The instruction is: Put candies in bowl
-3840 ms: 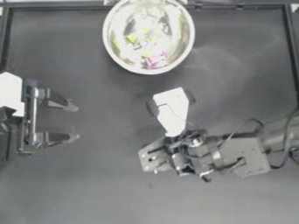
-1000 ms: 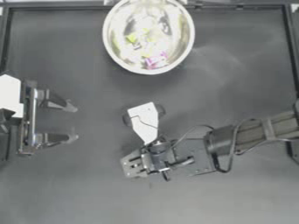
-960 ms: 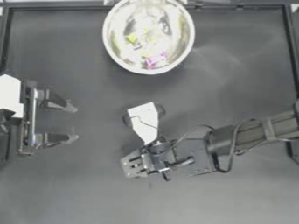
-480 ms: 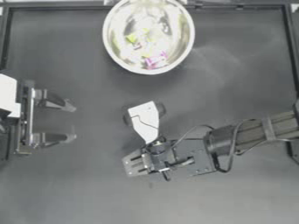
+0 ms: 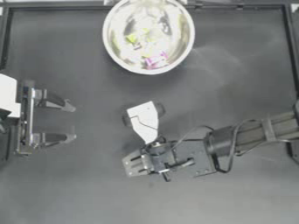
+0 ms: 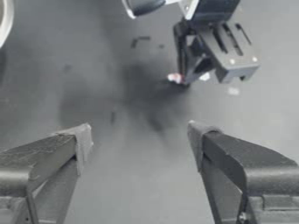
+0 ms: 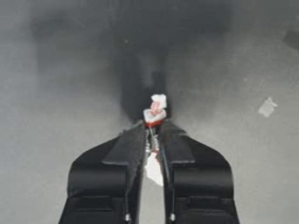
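Jaws of right gripper (image 7: 153, 127) pinch a white-red candy (image 7: 155, 109) low over the table (image 5: 234, 87); left gripper (image 6: 137, 140) spread, parked at left.

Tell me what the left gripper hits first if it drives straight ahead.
Probably the right gripper, shut on a thin white candy with reddish marks; only bare dark table lies between, though depth is unclear.

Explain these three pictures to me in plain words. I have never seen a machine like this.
It is a robot with two arms at a dark table. One picture looks straight down; the other two come from cameras on each wrist. The right end effector, near the table's middle, is shut on a thin white candy with reddish marks. The left end effector waits open at the left side. The silver bowl at the far edge already holds several candies.
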`<state>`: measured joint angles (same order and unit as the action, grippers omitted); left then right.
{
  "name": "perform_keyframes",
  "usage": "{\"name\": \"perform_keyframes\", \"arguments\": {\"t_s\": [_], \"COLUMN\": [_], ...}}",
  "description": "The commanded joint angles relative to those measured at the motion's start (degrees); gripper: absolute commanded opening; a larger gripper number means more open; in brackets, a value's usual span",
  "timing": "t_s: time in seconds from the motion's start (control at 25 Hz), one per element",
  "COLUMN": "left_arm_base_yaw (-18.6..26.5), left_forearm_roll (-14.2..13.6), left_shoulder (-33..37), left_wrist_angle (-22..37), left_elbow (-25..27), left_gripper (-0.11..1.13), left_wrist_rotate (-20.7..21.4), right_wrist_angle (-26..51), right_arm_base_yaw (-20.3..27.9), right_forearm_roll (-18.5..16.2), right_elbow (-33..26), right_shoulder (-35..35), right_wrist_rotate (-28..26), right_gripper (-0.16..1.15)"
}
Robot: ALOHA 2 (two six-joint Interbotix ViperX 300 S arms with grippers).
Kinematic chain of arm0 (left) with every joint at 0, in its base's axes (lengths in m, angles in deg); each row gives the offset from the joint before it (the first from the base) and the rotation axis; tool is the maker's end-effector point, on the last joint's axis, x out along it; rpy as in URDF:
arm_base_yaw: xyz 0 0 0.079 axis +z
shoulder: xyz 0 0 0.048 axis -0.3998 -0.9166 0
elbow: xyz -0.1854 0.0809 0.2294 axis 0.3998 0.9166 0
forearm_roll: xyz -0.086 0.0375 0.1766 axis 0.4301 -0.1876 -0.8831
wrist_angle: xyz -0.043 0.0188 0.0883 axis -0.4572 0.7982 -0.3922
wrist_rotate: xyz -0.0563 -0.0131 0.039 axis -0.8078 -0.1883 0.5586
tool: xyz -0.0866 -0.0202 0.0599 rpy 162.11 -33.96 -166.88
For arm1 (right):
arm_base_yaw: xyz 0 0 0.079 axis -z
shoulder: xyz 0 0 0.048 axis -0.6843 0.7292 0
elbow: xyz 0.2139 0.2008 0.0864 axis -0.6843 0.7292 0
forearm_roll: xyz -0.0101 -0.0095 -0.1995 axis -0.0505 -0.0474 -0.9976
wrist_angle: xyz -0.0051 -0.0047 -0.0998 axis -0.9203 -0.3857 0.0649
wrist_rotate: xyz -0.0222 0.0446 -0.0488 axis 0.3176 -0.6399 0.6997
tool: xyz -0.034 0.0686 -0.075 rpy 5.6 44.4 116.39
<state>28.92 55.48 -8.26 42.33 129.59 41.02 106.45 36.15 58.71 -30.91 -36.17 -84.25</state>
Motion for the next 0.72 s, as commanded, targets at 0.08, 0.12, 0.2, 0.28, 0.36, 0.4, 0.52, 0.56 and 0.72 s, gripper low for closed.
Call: {"name": "perform_keyframes", "arguments": {"t_s": [0.08, 0.12, 0.2, 0.28, 0.36, 0.4, 0.52, 0.56, 0.72], "left_arm_base_yaw": [0.1, 0.0, 0.0, 0.0, 0.0, 0.0, 0.1, 0.1, 0.1], "left_forearm_roll": [0.1, 0.1, 0.2, 0.3, 0.4, 0.4, 0.4, 0.4, 0.4], "left_shoulder": [-0.4, -0.4, -0.4, -0.4, -0.4, -0.5, -0.7, -0.9, -1.8], "left_wrist_angle": [-0.1, 0.0, 0.0, 0.0, 0.1, 0.2, 0.3, 0.3, 0.3], "left_elbow": [-1.1, -1.1, -1.1, -1.1, -1.1, -1.1, -1.1, -1.1, -1.1], "left_gripper": [0.98, 0.98, 0.98, 0.98, 0.98, 0.98, 0.98, 0.98, 0.98], "left_wrist_rotate": [0.0, -0.1, -0.1, -0.2, -0.2, -0.2, -0.3, -0.3, -0.3], "right_wrist_angle": [0.8, 1.0, 1.2, 1.4, 1.4, 1.4, 1.1, 1.1, 0.1], "right_arm_base_yaw": [0.0, 0.0, 0.4, 0.7, 1.4, 1.9, 3.6, 4.3, 8.1], "right_forearm_roll": [-2.5, -3.1, -4.9, -7.3, -9.7, -10.8, -14.1, -14.7, -16.7], "right_elbow": [-1.5, -1.5, -1.5, -1.5, -1.2, -1.0, -0.6, -0.6, -0.8], "right_shoulder": [-5.1, -5.7, -7.2, -8.6, -10.2, -11.0, -13.1, -13.5, -14.5], "right_wrist_rotate": [0.2, 0.2, 0.2, 0.3, 0.3, 0.4, 0.9, 1.4, 5.0], "right_gripper": [0.47, 0.47, 0.47, 0.47, 0.47, 0.47, 0.46, 0.46, 0.46]}}
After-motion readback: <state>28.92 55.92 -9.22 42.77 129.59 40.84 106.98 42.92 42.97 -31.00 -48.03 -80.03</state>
